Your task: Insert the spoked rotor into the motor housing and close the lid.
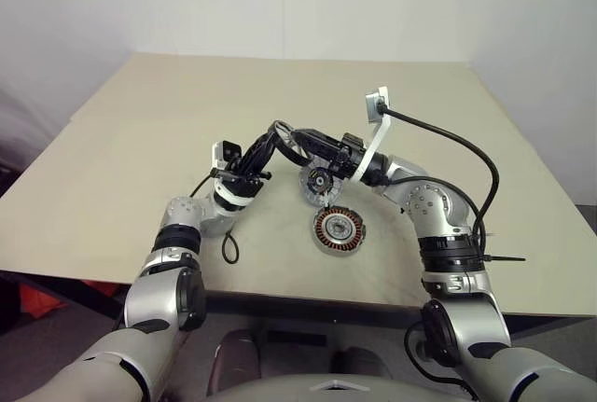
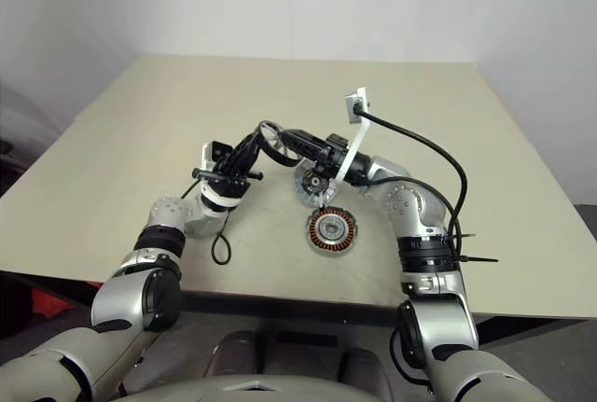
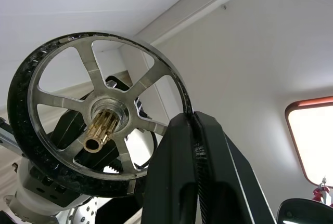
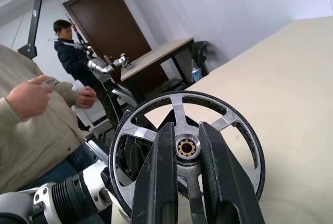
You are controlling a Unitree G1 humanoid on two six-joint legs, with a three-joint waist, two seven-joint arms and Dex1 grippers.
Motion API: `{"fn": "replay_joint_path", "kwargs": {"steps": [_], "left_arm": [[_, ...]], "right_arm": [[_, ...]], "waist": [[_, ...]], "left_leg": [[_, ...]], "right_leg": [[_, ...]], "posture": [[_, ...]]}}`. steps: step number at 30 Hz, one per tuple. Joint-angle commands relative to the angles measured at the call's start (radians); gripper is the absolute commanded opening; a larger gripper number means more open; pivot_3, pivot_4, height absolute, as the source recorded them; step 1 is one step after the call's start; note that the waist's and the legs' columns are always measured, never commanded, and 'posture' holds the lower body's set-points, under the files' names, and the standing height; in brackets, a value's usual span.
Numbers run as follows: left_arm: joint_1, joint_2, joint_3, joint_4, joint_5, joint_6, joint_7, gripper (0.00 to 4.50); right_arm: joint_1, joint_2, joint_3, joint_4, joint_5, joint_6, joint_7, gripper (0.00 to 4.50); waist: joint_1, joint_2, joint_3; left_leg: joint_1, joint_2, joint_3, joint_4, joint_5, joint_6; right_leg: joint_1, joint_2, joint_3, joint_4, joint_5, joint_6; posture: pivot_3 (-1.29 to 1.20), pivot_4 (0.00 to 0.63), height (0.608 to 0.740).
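The wide beige wooden table (image 1: 140, 141) is carrying the work near its front edge, and both arms are meeting above it at the middle of the head view. The round shallow metal motor housing (image 1: 338, 229), with its ring of copper-orange windings around a silvery centre, is lying open-face-up on the table; its round silvery lid (image 1: 313, 183), joined at the housing's edge, is standing tilted up at about 11 o'clock from the cup, so the cup is sitting uncovered. The small flat spoked rotor (image 3: 93, 125), black-rimmed with a silver wheel-like face and a brass splined hub, is being held in the air between the two grippers, at roughly 11 to 12 o'clock from the housing and above it. The left gripper (image 3: 195, 130) is pinching the rotor's rim edge-on, its fingers pressed nearly together on the thin rim. The right gripper (image 4: 188, 135) is sitting narrow across the rotor's face, one black finger on either side of the hub; whether it is truly bearing on the spokes I cannot tell. Key relation: the housing is lying toward 5 o'clock from the gripped rotor and lower, nearer the right arm, and the rotor's axis is running closer to level than upright, so it needs turning face-down before lowering. Background: a person's hand (image 4: 28, 96) is showing in the right wrist view.
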Motion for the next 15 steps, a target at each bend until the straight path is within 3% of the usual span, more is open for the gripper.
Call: {"fn": "replay_joint_path", "kwargs": {"steps": [1,5,9,15], "left_arm": [[-0.038,-0.008,0.002,-0.010,-0.005,-0.001,-0.007,0.00],[-0.037,-0.016,0.015,-0.002,0.011,-0.051,0.055,0.00],[-0.015,-0.058,0.031,-0.050,0.068,-0.248,0.200,0.00],[0.003,-0.082,0.026,-0.096,0.092,-0.344,0.262,0.00]], "right_arm": [[-0.026,0.008,0.011,0.007,-0.010,-0.014,-0.003,0.28],[-0.027,0.008,0.013,0.011,-0.014,-0.021,0.001,0.28],[-0.028,0.010,0.013,0.011,-0.020,-0.024,0.003,0.28],[-0.026,0.015,0.007,0.013,-0.036,-0.034,0.005,0.28]], "waist": [[0.000,0.000,0.000],[0.000,0.000,0.000],[0.003,0.000,0.000],[0.001,-0.001,0.000]], "left_leg": [[0.000,0.000,0.000,0.000,0.000,0.000],[0.000,0.000,0.000,0.000,0.000,0.000],[0.000,0.000,0.000,0.000,0.000,0.000],[0.000,0.000,0.000,-0.001,0.000,0.000]], "right_leg": [[0.000,0.000,0.000,0.000,0.000,0.000],[0.000,0.000,0.000,0.000,0.000,0.000],[0.000,0.000,0.000,0.000,0.000,0.000],[0.000,0.000,0.000,0.000,0.000,0.000]], "posture": [[0.00,0.000,0.740],[0.00,0.000,0.740],[0.00,0.000,0.740],[0.00,0.000,0.740]]}}
